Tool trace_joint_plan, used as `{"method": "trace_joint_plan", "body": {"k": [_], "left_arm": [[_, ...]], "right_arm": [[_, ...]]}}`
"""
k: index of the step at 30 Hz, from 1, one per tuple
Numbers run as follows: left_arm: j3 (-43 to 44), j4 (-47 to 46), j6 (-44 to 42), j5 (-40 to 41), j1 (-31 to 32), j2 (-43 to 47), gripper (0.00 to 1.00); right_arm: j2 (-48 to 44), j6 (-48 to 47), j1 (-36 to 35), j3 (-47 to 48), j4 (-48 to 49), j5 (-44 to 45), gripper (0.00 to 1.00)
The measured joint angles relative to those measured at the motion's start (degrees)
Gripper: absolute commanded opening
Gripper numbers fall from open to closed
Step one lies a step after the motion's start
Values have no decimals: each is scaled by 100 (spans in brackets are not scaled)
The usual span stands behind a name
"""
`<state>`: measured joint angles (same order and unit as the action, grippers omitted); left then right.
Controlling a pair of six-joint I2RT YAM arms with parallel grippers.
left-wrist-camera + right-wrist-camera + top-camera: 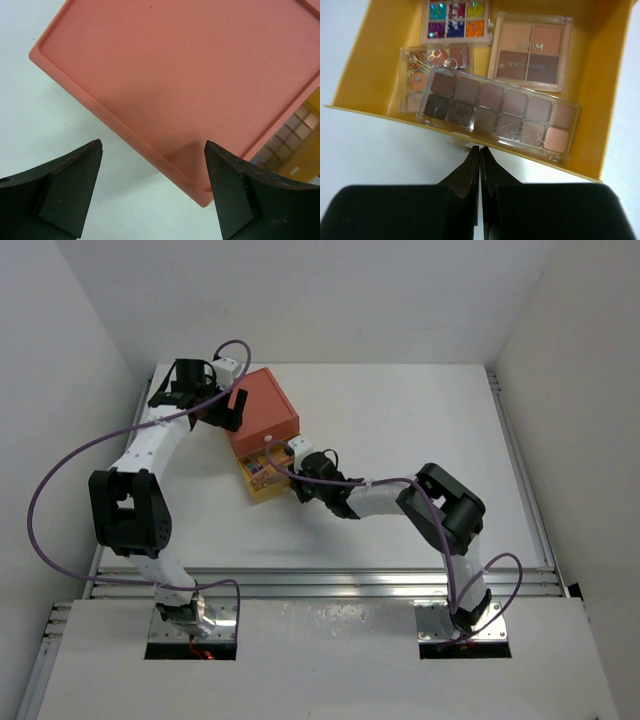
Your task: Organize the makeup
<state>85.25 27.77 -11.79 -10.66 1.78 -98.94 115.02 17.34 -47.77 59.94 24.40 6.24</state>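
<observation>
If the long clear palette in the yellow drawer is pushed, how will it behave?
The long palette looks like rigid plastic, so it probably slides whole. Its glossy case seems slippery. It lies over a smaller palette, so it may rock.

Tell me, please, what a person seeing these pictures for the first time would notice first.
The salmon-orange box left of centre toward the back of the table stands out, with its yellow drawer pulled open toward the arms. In it lie four eyeshadow palettes, the long brown-toned one overlapping another at the front. The right claw is shut just before the drawer's front edge, and the left claw hangs open over the box's corner.
</observation>
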Motion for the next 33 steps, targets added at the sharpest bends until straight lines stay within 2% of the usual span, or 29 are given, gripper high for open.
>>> {"method": "trace_joint_plan", "body": {"k": [10, 19, 23, 27, 33], "left_arm": [[-4, 0, -24, -9, 0, 0, 89], [-4, 0, -79, -52, -2, -39, 89], [118, 149, -111, -160, -37, -55, 89], [1029, 323, -92, -306, -149, -251, 89], [2059, -321, 223, -151, -398, -767, 83]], "right_arm": [[894, -245, 0, 1268, 654, 597, 0], [1943, -273, 111, 2555, 619, 1167, 0], [1930, -273, 140, 2452, 728, 1176, 0], [1733, -208, 155, 1897, 946, 1176, 0], [1718, -33, 144, 1631, 1040, 1176, 0]]}}
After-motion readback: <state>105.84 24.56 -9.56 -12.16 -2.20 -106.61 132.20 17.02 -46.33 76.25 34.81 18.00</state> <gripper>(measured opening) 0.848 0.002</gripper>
